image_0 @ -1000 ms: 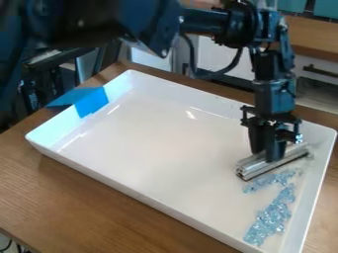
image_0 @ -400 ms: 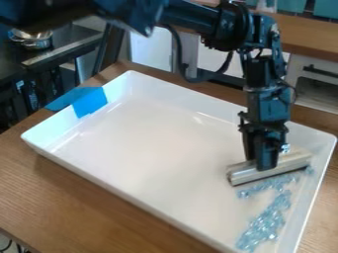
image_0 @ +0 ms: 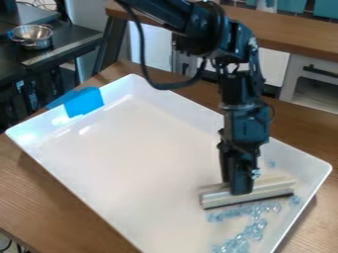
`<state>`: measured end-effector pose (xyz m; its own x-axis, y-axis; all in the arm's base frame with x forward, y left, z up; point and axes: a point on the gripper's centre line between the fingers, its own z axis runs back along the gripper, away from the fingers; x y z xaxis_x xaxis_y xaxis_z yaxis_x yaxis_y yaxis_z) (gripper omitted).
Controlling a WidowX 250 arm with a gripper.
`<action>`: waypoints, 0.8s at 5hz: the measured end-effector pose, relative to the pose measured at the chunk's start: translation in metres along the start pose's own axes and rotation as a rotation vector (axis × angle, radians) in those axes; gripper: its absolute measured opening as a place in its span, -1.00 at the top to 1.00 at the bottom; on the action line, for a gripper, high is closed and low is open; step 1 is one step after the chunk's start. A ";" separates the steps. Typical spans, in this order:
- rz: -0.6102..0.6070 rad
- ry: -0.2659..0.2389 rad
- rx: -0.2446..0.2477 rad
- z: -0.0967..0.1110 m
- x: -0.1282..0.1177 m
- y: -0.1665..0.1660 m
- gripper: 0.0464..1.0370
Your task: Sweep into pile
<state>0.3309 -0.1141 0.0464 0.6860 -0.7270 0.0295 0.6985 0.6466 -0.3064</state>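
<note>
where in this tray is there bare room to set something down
The widest bare patch of the tray lies between the blue tape and the bar. More is picture-left of the beads. It's crowded where the end effector grips the bar above the beads; one stray bead lies behind.

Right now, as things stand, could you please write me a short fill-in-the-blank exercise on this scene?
The gripper holds the bar ____ the tray, not outside it.
The beads lie in a loose trail, not yet swept into one ____.
The tape on the tray's rim is coloured ____.
The metal bowl stands near the picture's upper ____ corner.
Missing words: inside; pile; blue; left.
</note>
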 end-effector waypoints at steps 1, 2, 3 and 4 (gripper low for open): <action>0.036 -0.018 -0.015 -0.002 -0.015 -0.004 0.44; 0.177 -0.107 -0.064 -0.001 -0.019 -0.005 0.44; 0.311 -0.159 -0.135 -0.002 -0.016 -0.009 0.44; 0.353 -0.151 -0.203 -0.002 -0.014 -0.019 0.44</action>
<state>0.3078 -0.1161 0.0500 0.9084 -0.4174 0.0233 0.3714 0.7801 -0.5034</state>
